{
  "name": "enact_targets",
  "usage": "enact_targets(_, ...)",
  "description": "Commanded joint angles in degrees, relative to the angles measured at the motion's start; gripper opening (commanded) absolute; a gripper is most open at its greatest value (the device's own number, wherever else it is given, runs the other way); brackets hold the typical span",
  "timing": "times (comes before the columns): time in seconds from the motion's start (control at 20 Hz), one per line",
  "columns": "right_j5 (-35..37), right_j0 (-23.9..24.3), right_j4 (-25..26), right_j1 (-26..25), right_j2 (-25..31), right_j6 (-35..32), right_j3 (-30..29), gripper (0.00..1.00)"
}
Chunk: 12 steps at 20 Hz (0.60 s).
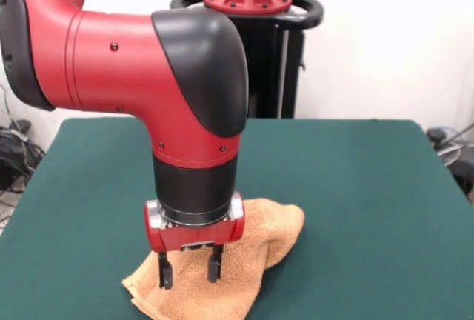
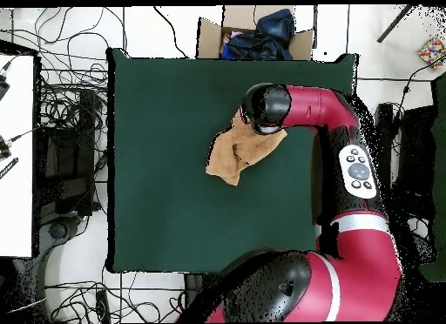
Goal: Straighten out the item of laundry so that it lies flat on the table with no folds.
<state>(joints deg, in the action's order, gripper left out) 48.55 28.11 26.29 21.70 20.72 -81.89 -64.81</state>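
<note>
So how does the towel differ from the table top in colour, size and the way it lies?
The towel is orange-tan; the table is dark green. The towel is small and covers only a little patch, while the table is far bigger. The towel is crumpled with folds under the open tool, while the table top lies flat and smooth. Both look like soft fabric surfaces.

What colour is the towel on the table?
Orange-tan, a plain terry towel on the dark green table; clearest in the front view.
</note>
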Motion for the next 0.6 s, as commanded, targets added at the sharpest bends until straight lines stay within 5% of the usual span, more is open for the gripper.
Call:
enact_targets(0.05,0.6,-0.1,0.9,-0.5,0.5,2.4,-6.0,1.0)
enact_targets(0.6,-0.7,-1.1,2.8,-4.9,0.1,2.2,-3.3,1.0)
